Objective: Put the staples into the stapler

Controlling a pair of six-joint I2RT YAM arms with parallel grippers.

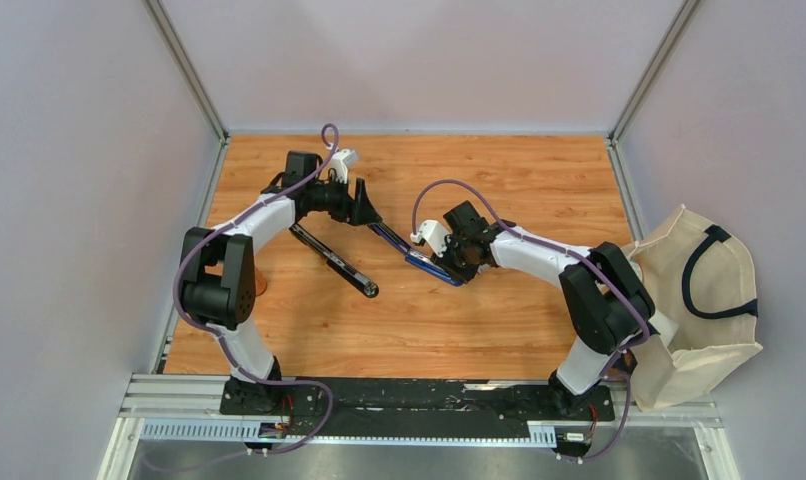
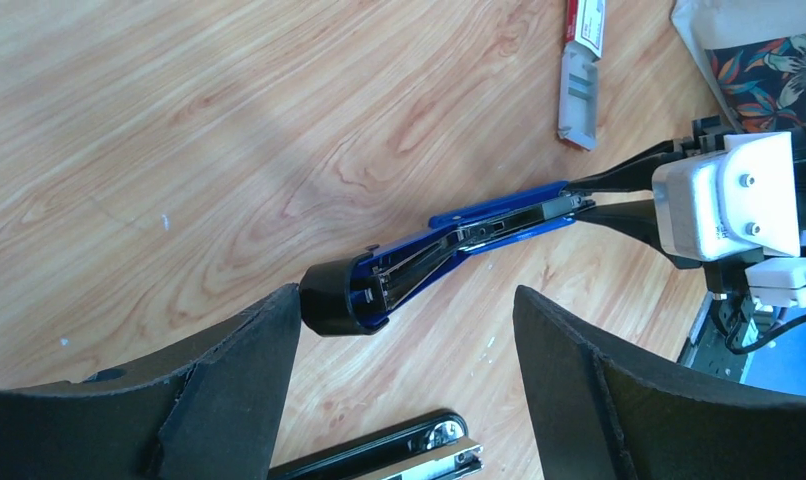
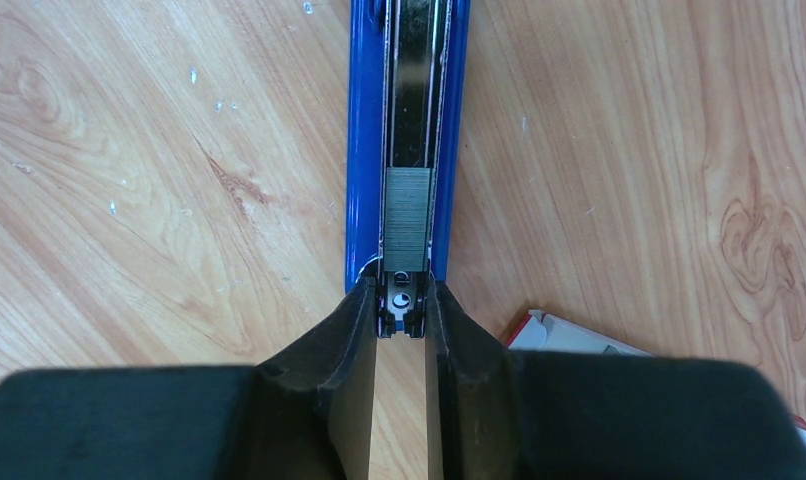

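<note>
Staples [image 3: 408, 218], where?
— In the blue stapler [image 3: 359, 150], in its open channel, just ahead of the right end effector [image 3: 401, 312] (clenched on that stapler's end). Left end effector [image 2: 409, 330] gapes over its black end.
— And the white box [image 2: 582, 75]?
— On the desk [image 2: 179, 150], contents unclear.

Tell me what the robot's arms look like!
The left arm and the right arm are white tubes with chunky black joints. A thin purple cable loops along each. The jaws are black and wedge-shaped, and a white box sits by each wrist.
</note>
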